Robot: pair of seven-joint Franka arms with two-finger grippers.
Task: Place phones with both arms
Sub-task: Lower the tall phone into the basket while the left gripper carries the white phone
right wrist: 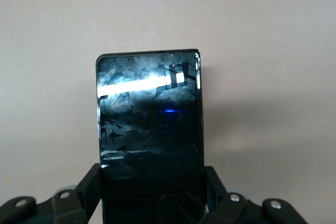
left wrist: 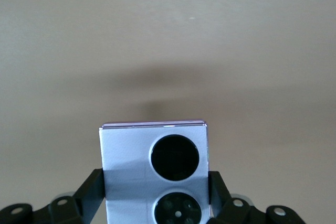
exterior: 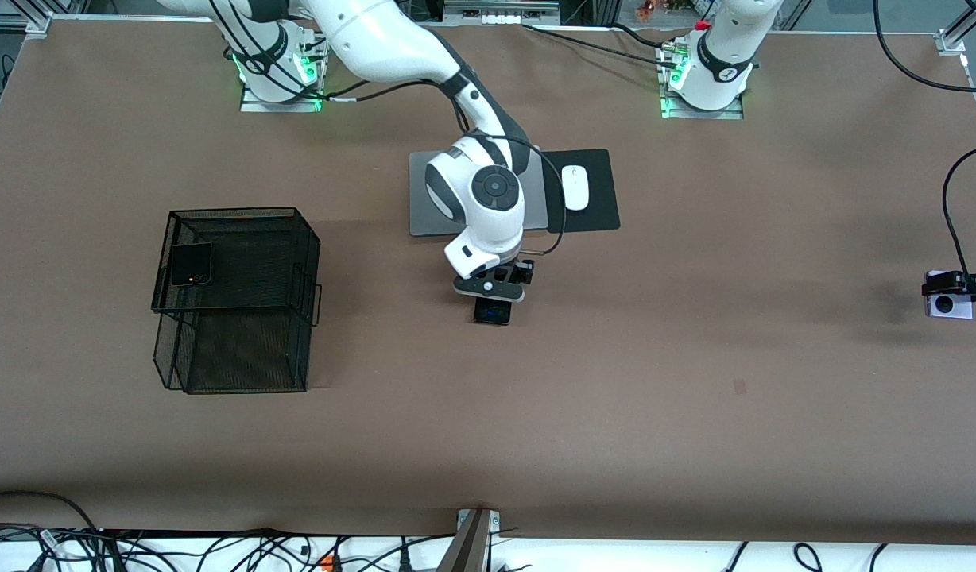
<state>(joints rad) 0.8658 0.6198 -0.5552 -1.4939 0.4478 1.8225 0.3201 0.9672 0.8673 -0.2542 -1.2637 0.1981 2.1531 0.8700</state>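
**Two phones are in the grippers, one is in the basket**

Three phones are on your scene. The right gripper (exterior: 494, 306) is low over the middle of the brown table (exterior: 695, 413), a bit nearer to the front camera than the grey laptop (exterior: 424, 195). In the right wrist view you see its fingers (right wrist: 90, 187) pressed on both long edges of the slim black phone (right wrist: 149, 129), so it is closed on this phone. In the front view only one end of the phone (exterior: 493, 312) shows below the gripper. I cannot tell if the phone touches the table or is already a little above it.

The left gripper (exterior: 973, 292) is at the edge of the front view, over the left arm's end of the table. It holds the white-lilac phone (left wrist: 155, 174) between its fingers (left wrist: 94, 187); you see the two black circles on the phone's face. The shadow on the table is apart from the phone.

The black flip phone (exterior: 191, 264) lies on the upper level of the black wire basket (exterior: 242, 302), which stands toward the right arm's end of the table. The white mouse (exterior: 575, 187) rests on a black pad (exterior: 595, 214) just beside the laptop.
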